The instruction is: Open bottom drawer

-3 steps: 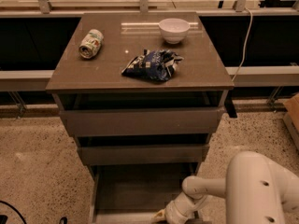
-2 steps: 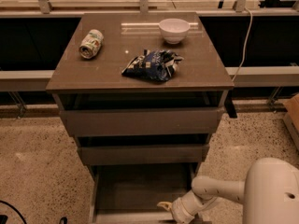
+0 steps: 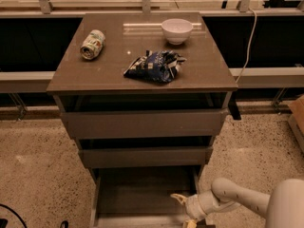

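At five o'clock, the robot's hand (image 3: 184, 211) rests at the front lip of the bottom drawer (image 3: 142, 194); its grip is open. The drawer, standing open at six o'clock below the counter (image 3: 66, 82), looks light, rigid and handleless, so the lip's top edge is the likeliest hold.

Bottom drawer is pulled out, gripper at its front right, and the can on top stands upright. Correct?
Not quite: the camera view shows the can lying on its side. The bottom drawer is out, gripper at its front right.
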### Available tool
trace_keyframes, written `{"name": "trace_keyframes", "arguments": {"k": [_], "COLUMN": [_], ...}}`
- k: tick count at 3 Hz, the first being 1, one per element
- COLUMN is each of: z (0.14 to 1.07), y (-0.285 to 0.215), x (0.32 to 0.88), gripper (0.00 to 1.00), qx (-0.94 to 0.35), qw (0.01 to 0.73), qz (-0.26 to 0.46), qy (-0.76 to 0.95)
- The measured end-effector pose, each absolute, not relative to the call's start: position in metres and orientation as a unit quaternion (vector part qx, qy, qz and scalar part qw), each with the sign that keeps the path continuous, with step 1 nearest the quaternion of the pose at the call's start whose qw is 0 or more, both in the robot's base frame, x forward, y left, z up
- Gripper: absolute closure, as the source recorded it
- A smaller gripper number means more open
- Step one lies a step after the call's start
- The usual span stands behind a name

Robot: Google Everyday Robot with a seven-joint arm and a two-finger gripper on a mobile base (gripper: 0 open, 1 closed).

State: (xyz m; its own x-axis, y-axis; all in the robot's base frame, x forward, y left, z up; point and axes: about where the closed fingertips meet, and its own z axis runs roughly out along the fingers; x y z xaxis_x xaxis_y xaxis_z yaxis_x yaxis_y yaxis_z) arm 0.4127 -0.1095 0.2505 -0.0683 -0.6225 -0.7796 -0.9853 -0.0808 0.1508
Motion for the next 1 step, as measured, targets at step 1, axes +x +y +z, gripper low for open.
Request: {"name": "trace_keyframes", "arguments": {"k": [1], "z": [0.2508], "y": [-0.1137], "x": [0.4234], "gripper": [0.0], "qx": [-0.634], "qw": [0.253], "qz": [0.362], "qy": [0.634]}}
